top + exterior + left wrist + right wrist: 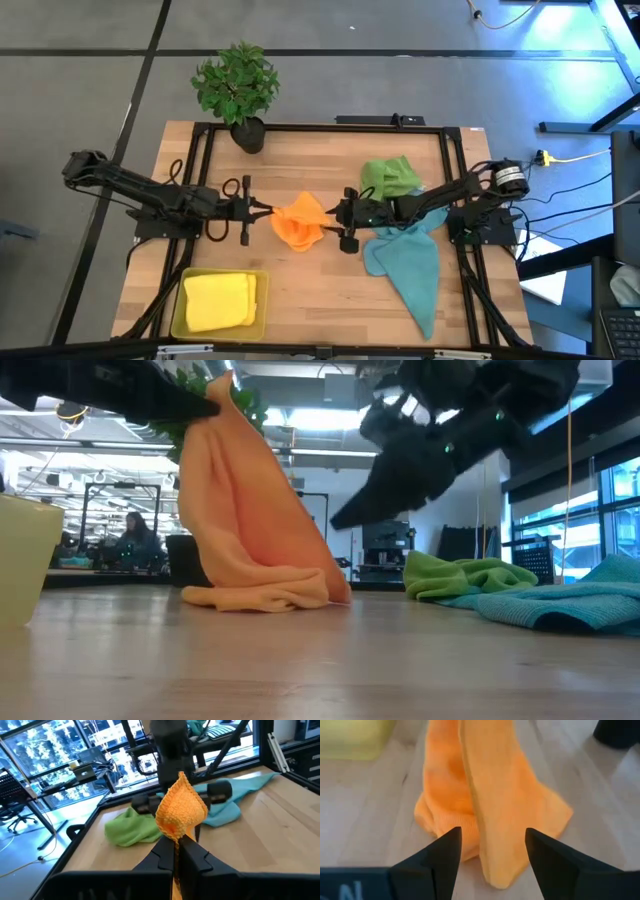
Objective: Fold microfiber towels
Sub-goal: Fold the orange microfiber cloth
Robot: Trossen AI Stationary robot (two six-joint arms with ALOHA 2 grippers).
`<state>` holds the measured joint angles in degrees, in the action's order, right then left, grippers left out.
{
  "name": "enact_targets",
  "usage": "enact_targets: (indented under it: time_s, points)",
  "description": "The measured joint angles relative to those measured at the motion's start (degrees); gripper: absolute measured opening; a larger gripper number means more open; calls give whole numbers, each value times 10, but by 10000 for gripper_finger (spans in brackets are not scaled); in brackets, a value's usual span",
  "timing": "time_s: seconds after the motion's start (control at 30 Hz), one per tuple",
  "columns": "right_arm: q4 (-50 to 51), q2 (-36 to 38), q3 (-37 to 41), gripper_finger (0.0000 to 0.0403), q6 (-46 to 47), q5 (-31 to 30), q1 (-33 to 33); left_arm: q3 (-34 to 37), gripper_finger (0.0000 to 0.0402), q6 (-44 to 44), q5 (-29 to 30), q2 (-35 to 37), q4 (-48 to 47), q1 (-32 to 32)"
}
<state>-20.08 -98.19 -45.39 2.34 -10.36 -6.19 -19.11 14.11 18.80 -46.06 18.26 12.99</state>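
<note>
From above we see the left gripper [268, 211] pinching the orange towel [300, 220]; the low view shows it hanging onto the table [300, 660]. The right gripper [337, 212] gapes empty.

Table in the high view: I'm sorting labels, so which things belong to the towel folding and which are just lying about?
Job: orange towel, pinched by left gripper; open right gripper; green towel; teal towel; yellow towel.
Lying about: potted plant; yellow tray.

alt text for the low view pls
An orange towel hangs from the left end effector, its lower edge bunched on the wooden table. A green towel and a teal towel lie behind.
</note>
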Motion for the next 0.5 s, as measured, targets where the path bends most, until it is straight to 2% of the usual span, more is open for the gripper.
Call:
enact_targets:
  time_s: [0.2, 0.4, 0.5]
  points:
    - [-39, -74, 0, 222, 21, -6, -13, 0, 0, -2, 2, 0, 1, 0]
    - [-41, -108, 0, 222, 62, -91, -6, 0, 0, -3, 2, 0, 2, 0]
    - [-43, -110, 0, 213, 62, -94, 1, 0, 0, -2, 2, 0, 2, 0]
